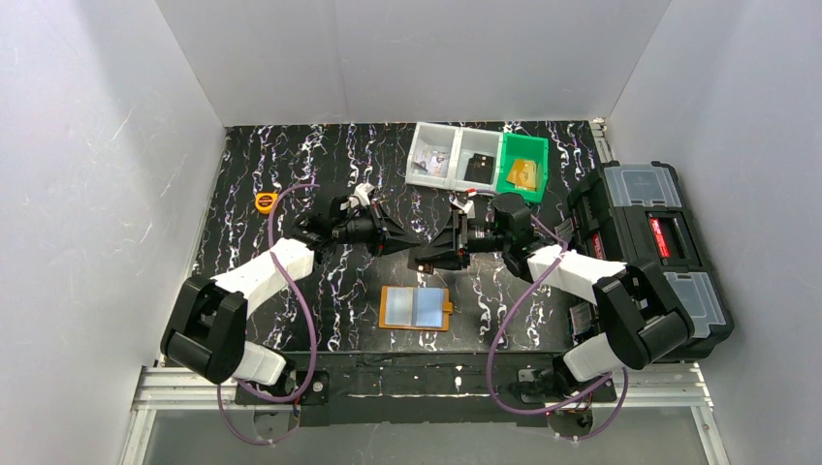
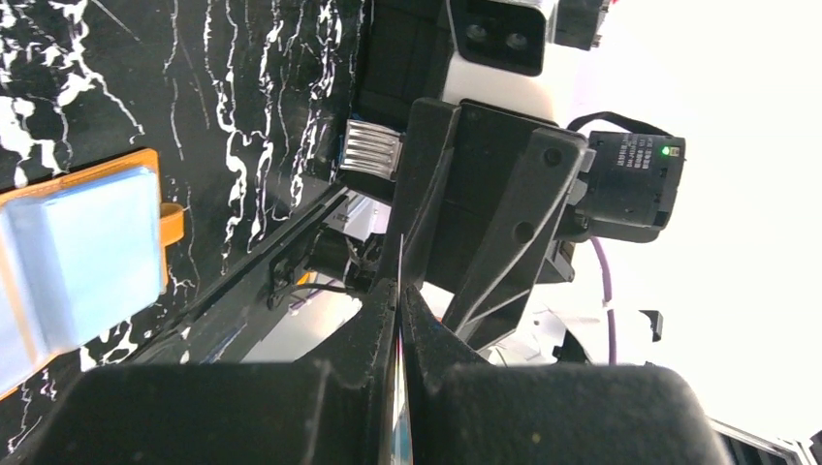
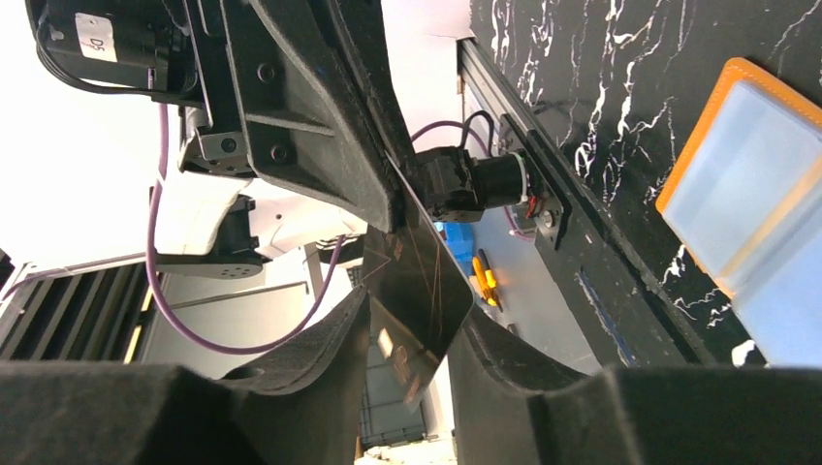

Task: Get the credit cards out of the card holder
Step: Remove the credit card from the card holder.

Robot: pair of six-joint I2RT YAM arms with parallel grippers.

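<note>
While the left gripper (image 2: 398,295) is clamped on the edge of one dark card (image 3: 424,276) and the right gripper (image 3: 412,325) has its jaws parted around the card's other end, the task looks partly done. That card is out and held in the air between them. Below both grippers, on the robot's side, the single card holder (image 1: 387,308) lies open on the table (image 1: 291,194), with its pale blue plastic sleeves showing and no card to be seen in them.

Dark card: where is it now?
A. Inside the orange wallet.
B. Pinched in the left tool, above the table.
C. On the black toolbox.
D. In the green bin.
B: the left wrist view shows the left tool shut on the dark card, seen edge-on, while the orange wallet lies open on the table.
</note>
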